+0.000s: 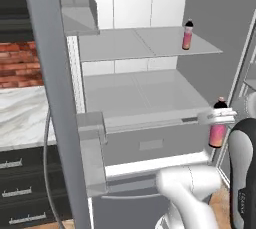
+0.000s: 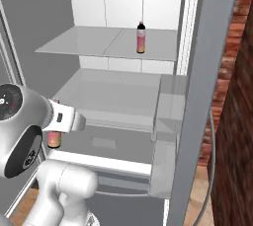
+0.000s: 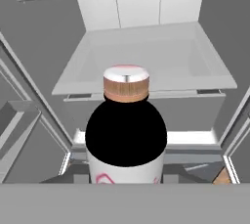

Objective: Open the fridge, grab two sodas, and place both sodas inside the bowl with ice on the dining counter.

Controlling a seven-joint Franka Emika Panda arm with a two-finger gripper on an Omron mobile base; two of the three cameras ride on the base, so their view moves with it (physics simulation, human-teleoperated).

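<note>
We see the fridge's upper shelf carrying one pink soda bottle, upright near its right front corner. The lower shelf beneath it is pale grey, with nothing resting on it.

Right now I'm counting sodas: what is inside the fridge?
Inside the fridge, one soda stands upright on the upper shelf. The lower shelf looks bare. The end effector holds another soda out front. The drawer below hides its contents.
</note>
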